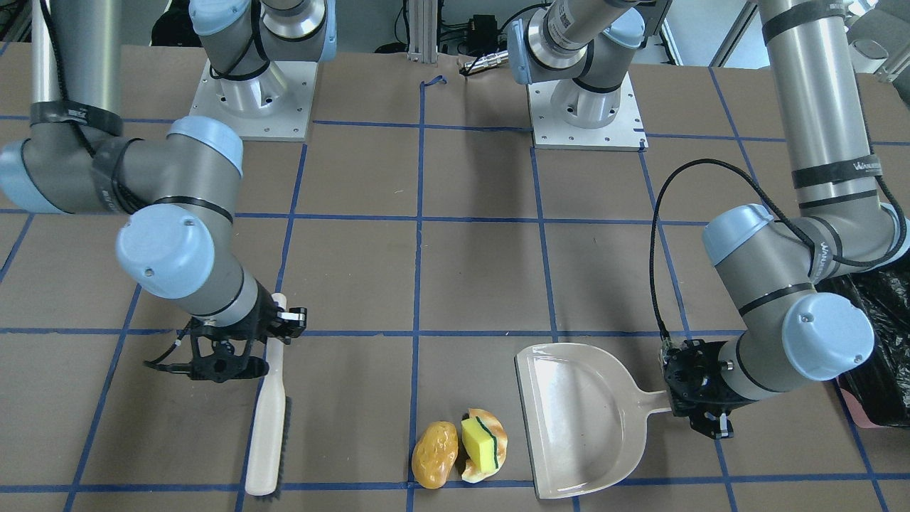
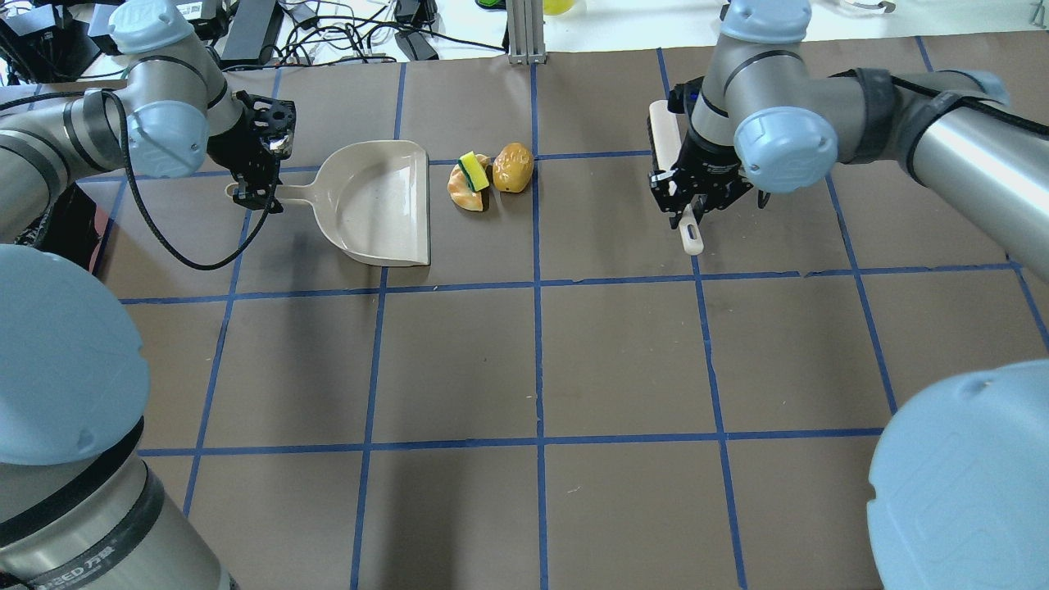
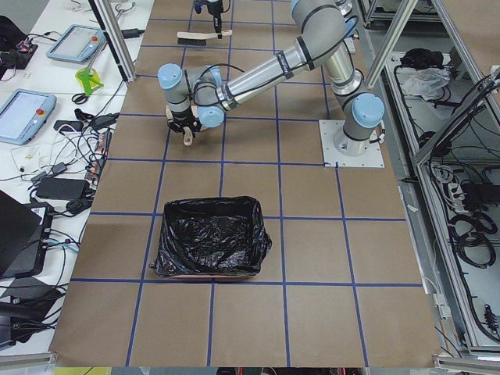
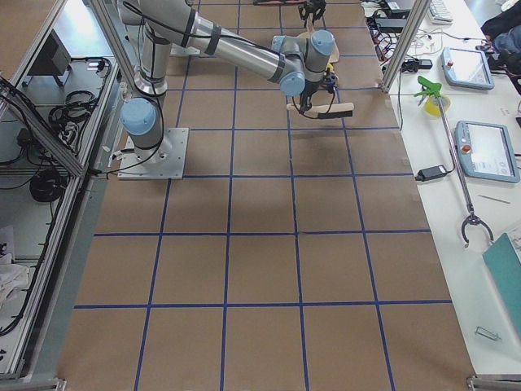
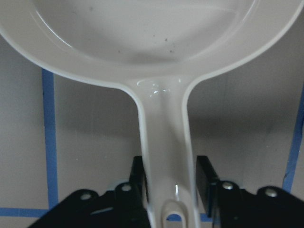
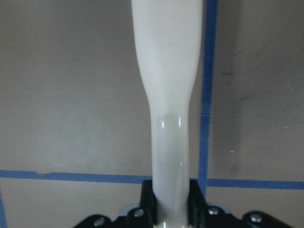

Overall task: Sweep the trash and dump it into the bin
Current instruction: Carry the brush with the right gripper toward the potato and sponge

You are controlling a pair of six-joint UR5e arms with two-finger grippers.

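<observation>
The trash lies together on the table: a yellow-brown potato-like lump (image 1: 434, 454), a tan bread crescent (image 1: 493, 434) and a yellow sponge with a green stripe (image 1: 478, 442) on top of the crescent. They also show in the overhead view, the lump (image 2: 513, 166) and the sponge (image 2: 471, 170). The beige dustpan (image 1: 583, 419) sits beside them, its open edge toward them. My left gripper (image 2: 258, 192) is closing on the dustpan's handle (image 5: 166, 142). My right gripper (image 2: 684, 201) is shut on the handle (image 6: 168, 118) of a white brush (image 1: 266, 427). The bin (image 3: 209, 246), lined with a black bag, stands beyond my left arm.
The bin's black bag (image 1: 878, 334) shows at the edge of the front view, close behind my left arm's elbow. Blue tape lines grid the brown table (image 2: 533, 360). The arm bases (image 1: 252, 99) stand at the robot's side.
</observation>
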